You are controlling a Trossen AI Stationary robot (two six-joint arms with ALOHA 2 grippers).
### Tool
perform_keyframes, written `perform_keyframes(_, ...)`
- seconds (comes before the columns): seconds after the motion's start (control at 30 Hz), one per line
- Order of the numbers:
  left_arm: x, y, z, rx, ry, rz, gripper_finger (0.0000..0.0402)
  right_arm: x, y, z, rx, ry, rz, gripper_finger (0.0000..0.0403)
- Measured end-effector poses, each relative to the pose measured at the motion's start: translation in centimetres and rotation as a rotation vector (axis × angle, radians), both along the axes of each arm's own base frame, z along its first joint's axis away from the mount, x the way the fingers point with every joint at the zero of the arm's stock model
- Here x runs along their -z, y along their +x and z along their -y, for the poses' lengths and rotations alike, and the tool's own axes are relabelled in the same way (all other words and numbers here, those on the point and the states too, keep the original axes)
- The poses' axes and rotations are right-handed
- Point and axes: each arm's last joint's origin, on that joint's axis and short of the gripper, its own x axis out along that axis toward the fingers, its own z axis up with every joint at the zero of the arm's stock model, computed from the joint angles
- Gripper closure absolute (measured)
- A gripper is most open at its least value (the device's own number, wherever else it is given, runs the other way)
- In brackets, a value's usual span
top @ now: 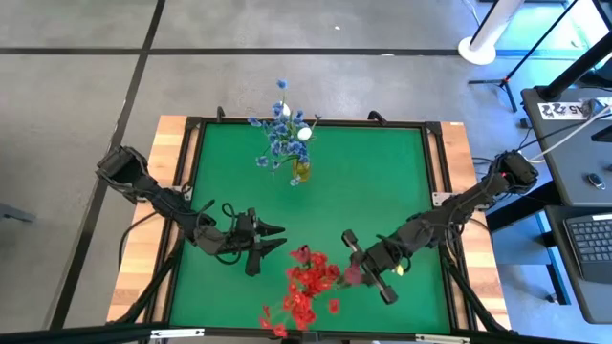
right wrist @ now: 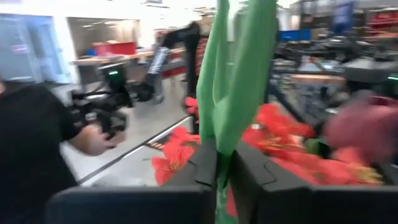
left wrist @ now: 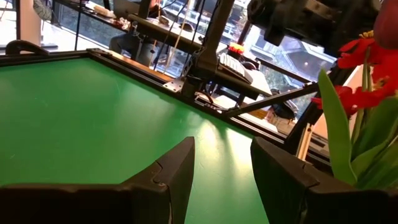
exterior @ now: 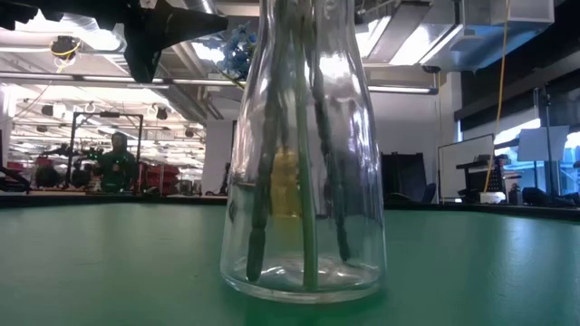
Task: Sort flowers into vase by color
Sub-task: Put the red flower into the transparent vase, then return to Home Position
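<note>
A clear glass vase [exterior: 304, 181] stands at the table's near middle, with several green stems standing in it and red flowers [top: 308, 285] above. A second vase [top: 300, 172] with small blue flowers [top: 279, 129] and a white bud [top: 304, 134] stands at the far middle. My right gripper [top: 350, 268] is at the right side of the red bunch, shut on a flower's green leaves [right wrist: 233, 93]. My left gripper [top: 275, 241] is open and empty, left of the red flowers; it also shows in its own wrist view [left wrist: 222, 174]. My right gripper pinches the green leaves and stem [right wrist: 222, 163] of one flower between its two fingers. The fingers come about level from the table's right and lie across the stem. The leaves stand up above the fingers. The stem's lower part is hidden by the gripper.
Black rails frame the green mat [top: 382, 182], with wooden table edges outside them. A person [right wrist: 31, 155] holding a device stands in the room beyond the table. Bare mat lies between the two vases.
</note>
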Motion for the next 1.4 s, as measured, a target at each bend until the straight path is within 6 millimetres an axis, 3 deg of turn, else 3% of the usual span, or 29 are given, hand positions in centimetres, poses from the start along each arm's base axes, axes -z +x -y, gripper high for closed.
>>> perform_keyframes(0.23,0.0,0.0,0.0,0.000,0.000,-0.001,0.0248,0.0,0.0,0.0,0.045,-0.007,0.002,0.0297)
perform_keyframes(0.57,0.0,0.0,0.0,0.000,0.000,-0.001,0.0248,0.6,0.2,0.3,0.085,0.003,-0.074,0.0279)
perform_keyframes(0.73,0.0,0.0,0.0,0.000,0.000,-0.001,0.0248,0.4,0.0,0.5,0.105,-0.004,-0.087,0.0237)
perform_keyframes(1.03,0.0,0.0,0.0,0.000,0.002,-0.001,0.0248,-2.3,-1.8,1.7,0.144,-0.093,-0.295,0.0164)
perform_keyframes(1.27,-0.1,0.0,-0.1,-0.003,0.000,0.003,0.0248,-4.2,-3.6,2.9,0.167,-0.153,-0.325,0.0161)
perform_keyframes(1.4,-1.2,-0.1,-0.4,0.033,0.036,0.026,0.0248,-5.1,-5.4,4.4,0.285,-0.205,-0.335,0.0173)
